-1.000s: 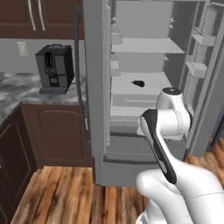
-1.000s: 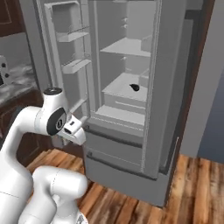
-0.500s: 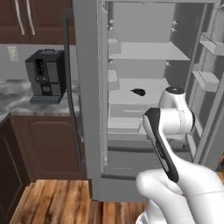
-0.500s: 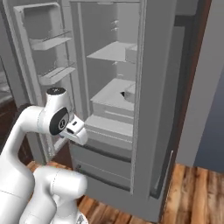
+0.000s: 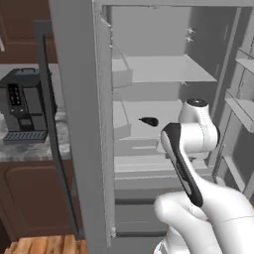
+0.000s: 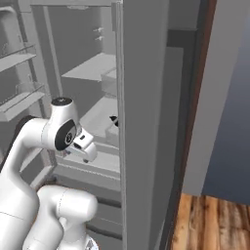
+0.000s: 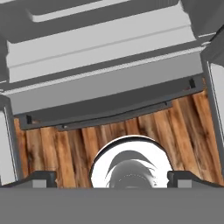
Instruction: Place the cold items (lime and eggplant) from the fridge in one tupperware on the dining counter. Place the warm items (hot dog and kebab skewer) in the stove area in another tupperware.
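Kitchen and fridge (image 5: 163, 74) loom larger than a second ago: the base has rolled closer (nothing inside moved). One dark item (image 5: 149, 121), probably the eggplant, lies on the fridge's middle shelf. Below that shelf, the gripper (image 7: 112, 177) points floorward, spread wide, empty; reaching remains.

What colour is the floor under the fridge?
Brown wood planks, striped light and dark. The floor shows best in the hand view.

Open fridge (image 5: 163, 79), door (image 5: 82, 124) flanking left.
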